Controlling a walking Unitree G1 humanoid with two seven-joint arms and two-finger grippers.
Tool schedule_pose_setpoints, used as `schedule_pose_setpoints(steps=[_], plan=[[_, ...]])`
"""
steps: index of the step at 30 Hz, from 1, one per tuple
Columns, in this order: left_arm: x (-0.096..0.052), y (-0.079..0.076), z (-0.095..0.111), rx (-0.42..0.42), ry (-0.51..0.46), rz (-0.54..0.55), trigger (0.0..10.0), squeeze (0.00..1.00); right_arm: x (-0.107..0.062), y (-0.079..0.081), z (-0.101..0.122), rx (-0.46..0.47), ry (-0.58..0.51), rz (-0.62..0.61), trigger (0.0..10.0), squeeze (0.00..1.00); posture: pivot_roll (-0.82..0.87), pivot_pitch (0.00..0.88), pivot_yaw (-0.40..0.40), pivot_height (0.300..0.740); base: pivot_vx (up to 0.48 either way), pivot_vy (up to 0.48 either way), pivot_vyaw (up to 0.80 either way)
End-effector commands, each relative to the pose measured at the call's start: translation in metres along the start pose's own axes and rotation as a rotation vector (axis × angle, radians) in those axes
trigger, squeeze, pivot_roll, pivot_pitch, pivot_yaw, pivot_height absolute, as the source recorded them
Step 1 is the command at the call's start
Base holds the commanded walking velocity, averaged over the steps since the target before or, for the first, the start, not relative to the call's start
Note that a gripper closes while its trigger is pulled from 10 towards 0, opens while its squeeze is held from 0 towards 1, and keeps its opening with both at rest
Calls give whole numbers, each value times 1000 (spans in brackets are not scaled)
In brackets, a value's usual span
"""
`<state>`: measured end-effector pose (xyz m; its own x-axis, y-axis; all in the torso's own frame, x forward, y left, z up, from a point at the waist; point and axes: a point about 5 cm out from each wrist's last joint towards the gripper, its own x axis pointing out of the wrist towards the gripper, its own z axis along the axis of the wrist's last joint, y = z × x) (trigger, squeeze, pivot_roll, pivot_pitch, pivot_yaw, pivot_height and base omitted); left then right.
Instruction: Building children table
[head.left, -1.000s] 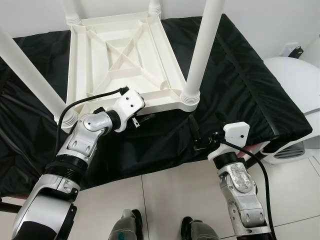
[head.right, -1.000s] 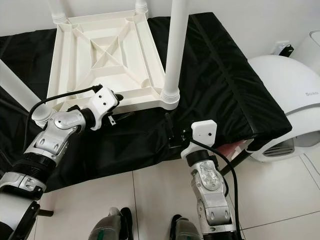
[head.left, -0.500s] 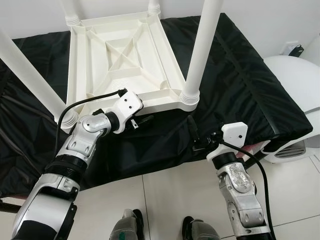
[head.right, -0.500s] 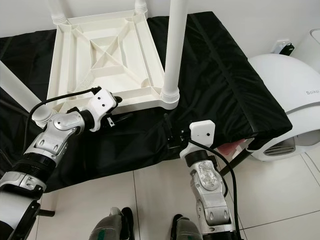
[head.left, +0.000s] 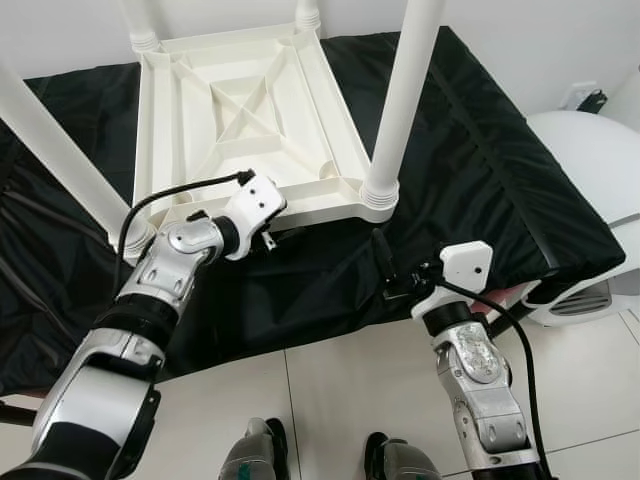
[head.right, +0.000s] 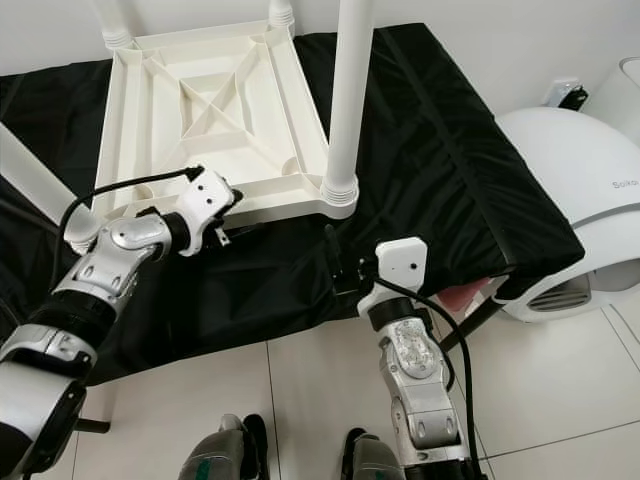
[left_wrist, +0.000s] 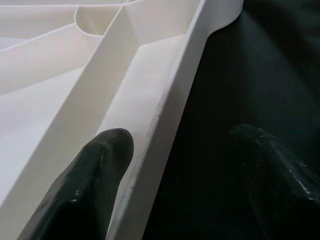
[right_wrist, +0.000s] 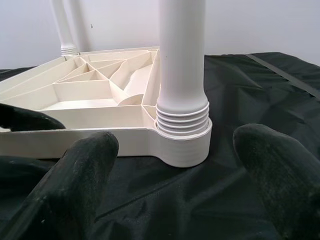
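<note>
While lying upside down on a black cloth (head.left: 470, 170), the white plastic children's table (head.left: 245, 125), seemingly light and rigid, is having its near rim straddled by the spread left gripper (left_wrist: 175, 165); the spread right gripper (right_wrist: 175, 185) is facing the near leg (head.left: 400, 100).

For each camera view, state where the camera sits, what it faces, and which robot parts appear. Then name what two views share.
Left eye, right eye: head, looking down at upturned white table on black cloth; both arms, feet.
Left wrist: left gripper open, straddling the table's rim.
Right wrist: right gripper open, facing screwed-in leg.
Shared: table.
</note>
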<state>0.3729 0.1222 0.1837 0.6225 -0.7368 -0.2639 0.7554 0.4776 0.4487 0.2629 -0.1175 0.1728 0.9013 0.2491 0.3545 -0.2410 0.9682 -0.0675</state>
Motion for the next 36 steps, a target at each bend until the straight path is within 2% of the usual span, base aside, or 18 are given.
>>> schedule_pose_setpoints(steps=[1,17,36], plan=[[3,-6,-5,-4,36,-77,10000,0,-4,3,1,1,5,9,10000,0,-43,209,79,740,0,0,0],[16,-8,10,54,31,-222,10000,0,-10,6,3,5,15,-2,10000,0,-48,237,92,740,0,0,0],[18,-12,5,88,79,-319,10000,0,-16,8,2,1,36,-17,10000,0,-52,256,118,740,0,0,0]])
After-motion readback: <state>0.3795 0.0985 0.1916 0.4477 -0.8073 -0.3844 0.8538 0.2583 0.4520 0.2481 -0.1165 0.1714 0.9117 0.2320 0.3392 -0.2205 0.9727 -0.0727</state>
